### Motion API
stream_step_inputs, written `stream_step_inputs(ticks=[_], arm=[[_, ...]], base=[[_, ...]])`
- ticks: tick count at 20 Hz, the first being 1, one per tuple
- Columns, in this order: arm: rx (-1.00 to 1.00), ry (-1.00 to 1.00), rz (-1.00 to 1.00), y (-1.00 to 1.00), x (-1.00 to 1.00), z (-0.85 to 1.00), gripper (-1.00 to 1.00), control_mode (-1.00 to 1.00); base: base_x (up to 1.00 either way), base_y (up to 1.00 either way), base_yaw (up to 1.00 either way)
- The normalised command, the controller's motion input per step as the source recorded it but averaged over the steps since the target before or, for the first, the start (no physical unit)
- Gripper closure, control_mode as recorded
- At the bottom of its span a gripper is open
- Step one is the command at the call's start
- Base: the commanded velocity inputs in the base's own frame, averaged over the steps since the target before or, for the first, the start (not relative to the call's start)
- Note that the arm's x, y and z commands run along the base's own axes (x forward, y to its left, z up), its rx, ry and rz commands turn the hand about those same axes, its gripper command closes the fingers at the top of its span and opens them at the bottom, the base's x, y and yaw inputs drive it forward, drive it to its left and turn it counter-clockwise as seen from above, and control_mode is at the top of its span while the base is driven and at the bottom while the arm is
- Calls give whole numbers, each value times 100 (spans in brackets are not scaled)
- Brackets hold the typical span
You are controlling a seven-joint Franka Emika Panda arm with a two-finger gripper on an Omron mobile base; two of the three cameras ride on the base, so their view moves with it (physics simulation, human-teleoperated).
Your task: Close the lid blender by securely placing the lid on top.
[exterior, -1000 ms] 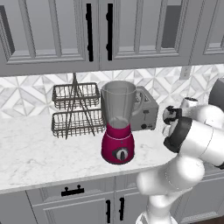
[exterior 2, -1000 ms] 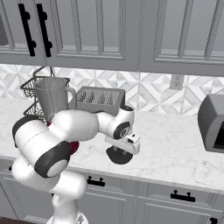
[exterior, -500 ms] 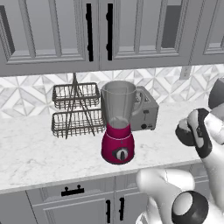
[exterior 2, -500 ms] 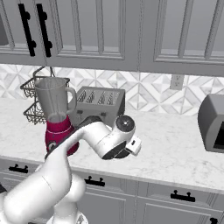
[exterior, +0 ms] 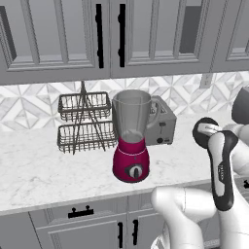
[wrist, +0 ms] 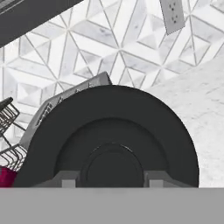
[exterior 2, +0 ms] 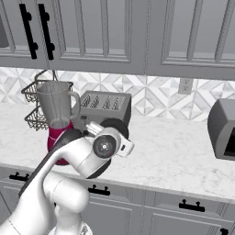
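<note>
Hand view: lid sits right at the jaws, its raised centre pinched between the two tips at the bottom of frame, so the gripper is clamped on the lid. Pickup looks done. Off to the left of the jaws, a sliver of the magenta blender base and the wire rack; toaster behind the lid; wall outlet up and to the right.

Left base view, left to right: rack, then blender upright on the counter with the jar mouth uncovered, toaster just behind it, then the lid as a dark disc at the gripper, held up off the counter and well to the right of the jar.

Right base view agrees: blender at left, jar open; toaster; lid on edge at the hand, beside the jar and lower than its rim; counter bare to the right.

Status, as a judgement: grasp and lift complete, placement not started. Remaining: carry the lid left and up over the jar, turn it flat, centre it on the mouth, lower, press to seat, release. Lid face is currently tilted, so reorientation is the main outstanding piece.
</note>
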Motion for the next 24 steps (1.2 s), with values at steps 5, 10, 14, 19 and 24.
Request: stream_step_inputs(ticks=[5, 10, 14, 19, 24], arm=[[0, -10, 0, 31, 0, 100, 100, -100], [-3, -1, 0, 20, -8, 100, 100, -100], [-2, 15, 0, 5, -20, 100, 100, -100], [-1, 39, 0, 15, -10, 100, 100, -100], [-5, 62, 0, 40, 3, 92, 100, -100]], base=[[0, 0, 0], [0, 0, 0], [0, 0, 0], [0, 0, 0], [0, 0, 0]])
